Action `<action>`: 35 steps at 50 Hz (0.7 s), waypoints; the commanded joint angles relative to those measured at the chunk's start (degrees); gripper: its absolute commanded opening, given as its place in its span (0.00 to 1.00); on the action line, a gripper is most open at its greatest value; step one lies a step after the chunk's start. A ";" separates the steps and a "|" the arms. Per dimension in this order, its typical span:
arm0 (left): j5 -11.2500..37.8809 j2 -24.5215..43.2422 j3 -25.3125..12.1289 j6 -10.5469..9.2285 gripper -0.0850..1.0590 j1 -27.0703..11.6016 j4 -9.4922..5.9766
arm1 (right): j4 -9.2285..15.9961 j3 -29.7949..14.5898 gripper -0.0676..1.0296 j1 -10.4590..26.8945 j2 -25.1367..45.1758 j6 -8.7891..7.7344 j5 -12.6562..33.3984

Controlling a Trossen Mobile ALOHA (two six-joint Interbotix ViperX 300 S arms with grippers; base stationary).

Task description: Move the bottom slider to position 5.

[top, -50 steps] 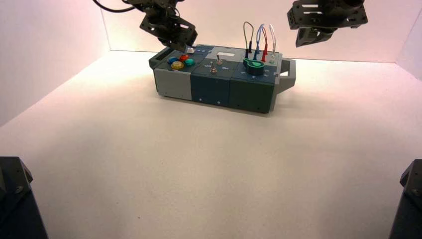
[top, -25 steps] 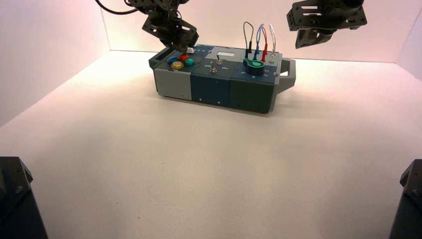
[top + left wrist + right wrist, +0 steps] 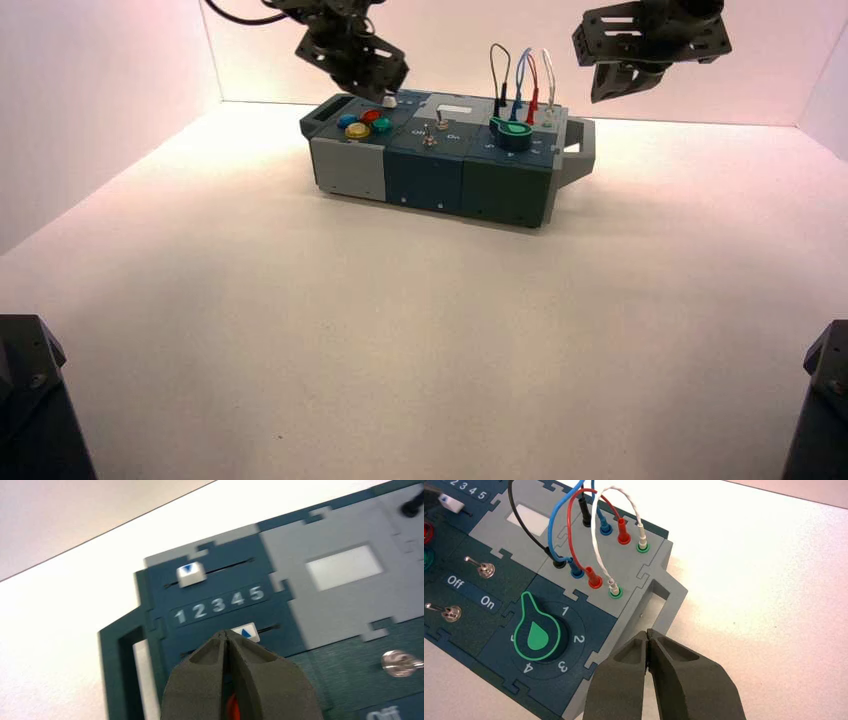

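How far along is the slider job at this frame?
Mostly done. The bottom slider sits with its blue arrow roughly under the 4 to 5 end of the number strip, while the other slider sits by the 2. The left gripper, shut, is beside the knob. Left: push it on to 5. The right gripper is parked, shut, by the box's handle.
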 commanded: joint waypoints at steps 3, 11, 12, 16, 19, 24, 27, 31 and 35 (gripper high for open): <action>0.53 -0.44 -2.20 0.35 0.05 -2.02 0.09 | 0.18 -1.41 0.04 0.00 -0.70 0.09 -0.18; 2.11 0.97 -4.04 0.35 0.05 -3.34 0.09 | 0.18 -1.41 0.04 0.00 -0.88 0.09 -0.09; 2.11 1.05 -4.13 0.35 0.05 -3.34 0.18 | 0.18 -1.41 0.04 0.00 -0.88 0.09 0.00; 3.08 1.93 -5.19 0.35 0.05 -3.69 0.09 | 0.18 -1.41 0.04 0.00 -0.88 0.09 0.09; 3.43 2.11 -5.54 0.35 0.05 -3.69 0.09 | 0.18 -1.49 0.04 0.00 -0.88 0.09 0.18; 3.52 2.11 -5.54 0.35 0.05 -3.69 0.09 | 0.18 -1.49 0.04 0.00 -0.88 0.09 0.35; 3.52 2.02 -5.45 0.35 0.05 -3.69 0.09 | 0.18 -1.49 0.04 0.00 -0.88 0.09 0.35; 3.52 2.02 -5.36 0.35 0.05 -3.69 0.09 | 0.18 -1.49 0.04 0.00 -0.97 0.09 0.35; 3.43 1.93 -5.27 0.35 0.05 -3.60 0.09 | 0.18 -1.49 0.04 0.00 -0.97 0.09 0.35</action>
